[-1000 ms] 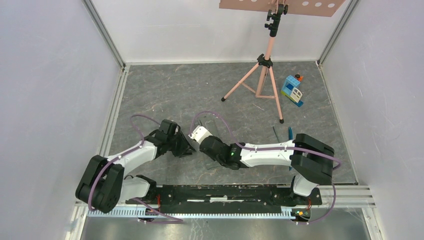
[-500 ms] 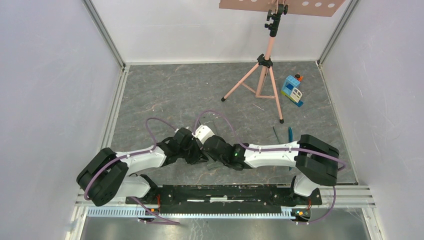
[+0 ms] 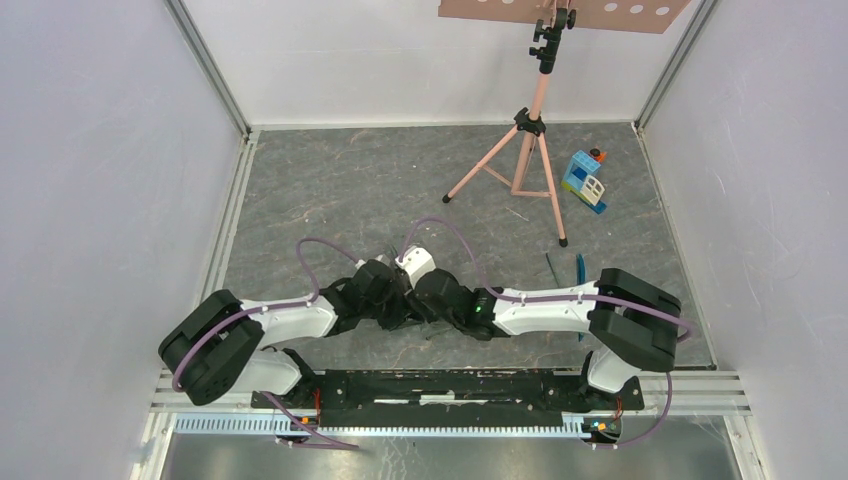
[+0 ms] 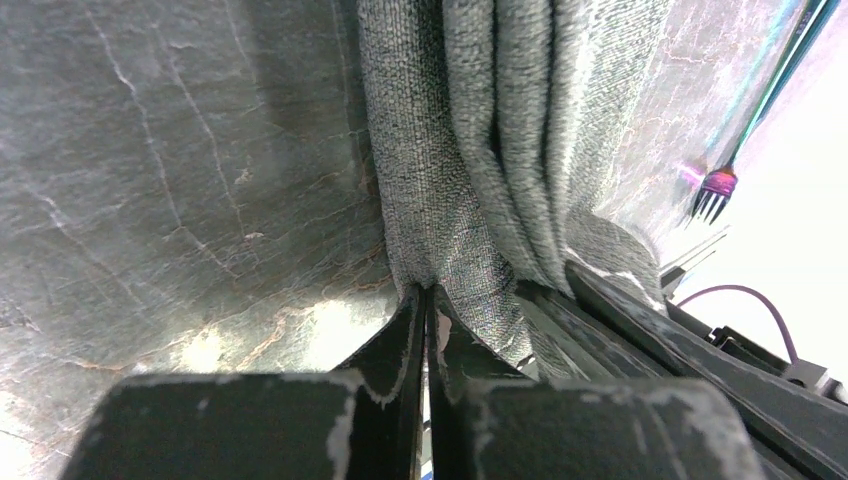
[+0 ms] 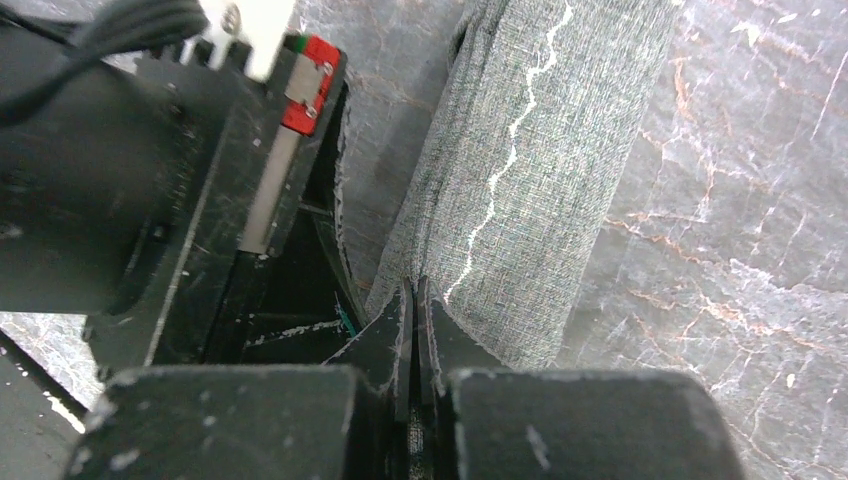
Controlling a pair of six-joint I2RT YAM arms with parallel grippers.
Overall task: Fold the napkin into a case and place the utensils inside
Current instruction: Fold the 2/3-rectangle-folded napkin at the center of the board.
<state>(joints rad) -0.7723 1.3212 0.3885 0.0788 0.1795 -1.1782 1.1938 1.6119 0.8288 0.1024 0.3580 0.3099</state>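
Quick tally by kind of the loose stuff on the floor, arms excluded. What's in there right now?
napkin: 1
utensils: 2 that the top view shows, one blue and one dark; too thin to rule out more
toy block house: 1
tripod stand: 1
Total: 5

Floor: grey marbled surface with pale veining, filling the centre of the top view.

Enclosure: plain white left wall, rear wall and right wall. An aluminium left corner post and right corner post stand where the panels meet. An aluminium track borders the floor's left edge.

Fixtures: a pink tripod stands upper centre-right and carries a perforated board at the top edge. A blue-and-white toy block house sits to its right.

Lighting: even and diffuse, with faint shadows.
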